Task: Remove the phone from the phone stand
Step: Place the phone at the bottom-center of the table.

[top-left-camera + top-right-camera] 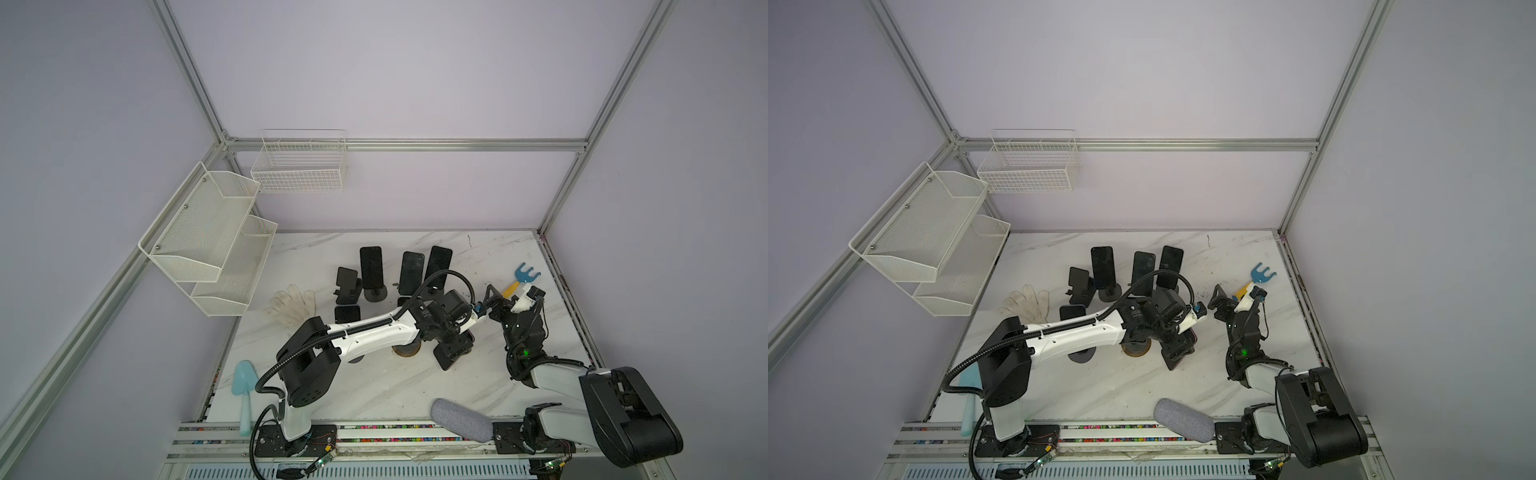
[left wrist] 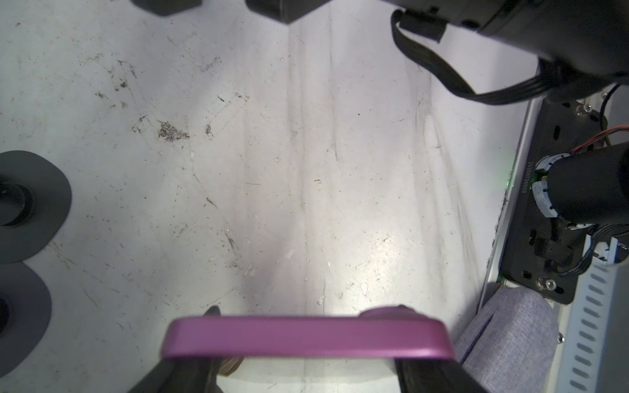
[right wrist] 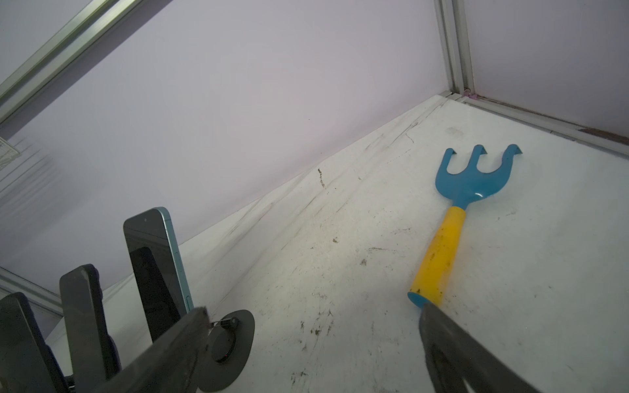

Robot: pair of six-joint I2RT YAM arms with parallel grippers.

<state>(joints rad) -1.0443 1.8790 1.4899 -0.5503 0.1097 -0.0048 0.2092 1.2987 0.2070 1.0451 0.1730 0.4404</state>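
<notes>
My left gripper is shut on a phone with a purple edge, one dark finger at each end of it. In both top views the phone shows dark and tilted under the left gripper, above the table. It hangs just right of a phone stand's round brownish base, which the arm partly hides. My right gripper stands open over bare table, with nothing between its fingers.
Other dark phones lean on stands at the back, beside an empty stand. A blue and yellow rake, a white glove, a light blue scoop and a grey case lie around.
</notes>
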